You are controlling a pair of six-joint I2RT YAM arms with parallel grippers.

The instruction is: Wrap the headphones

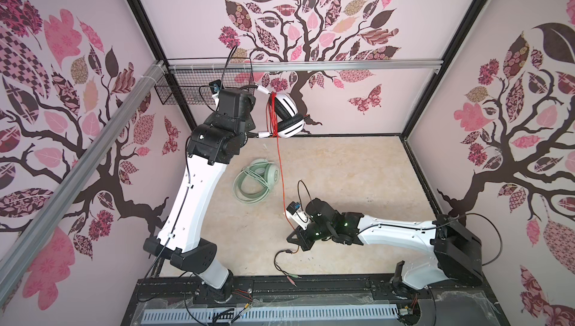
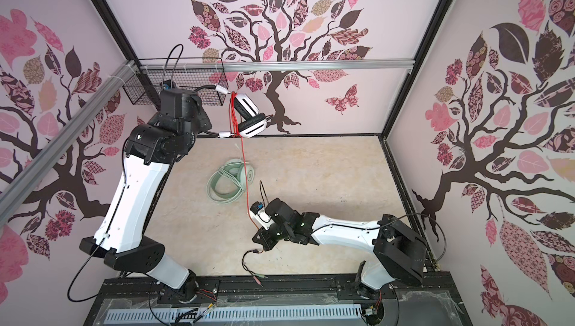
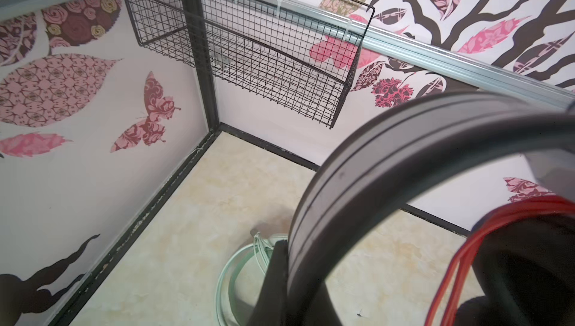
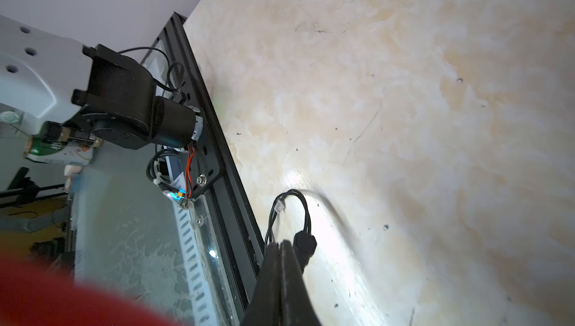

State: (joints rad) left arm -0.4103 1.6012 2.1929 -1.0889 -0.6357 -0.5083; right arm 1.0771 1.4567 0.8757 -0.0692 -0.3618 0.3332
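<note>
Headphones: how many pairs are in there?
2. The white-and-black headset hangs aloft near the back wall; the mint-green headset lies on the table below. None seem hidden.

Up off the desk (image 2: pixel 326 184), at the wrist of the left arm (image 2: pixel 133 190) near the far left corner: a white-and-black headset (image 2: pixel 250 120), cups folded together. Orange-red cable (image 2: pixel 232 112) looped several times around the band just beside the cups. From there down in one straight run to the right tool (image 2: pixel 259 237), low over the desk toward the front edge and closed on it. Past the tool, a black split end (image 2: pixel 249 262) lying on the desk, plugs (image 2: pixel 260 276) at the front edge. Flat on the desk left of the middle, a mint-green headset (image 2: pixel 228 181) with its pale cable wound around it. Behind the left arm, a wire basket (image 2: pixel 186 91) on the wall.
</note>
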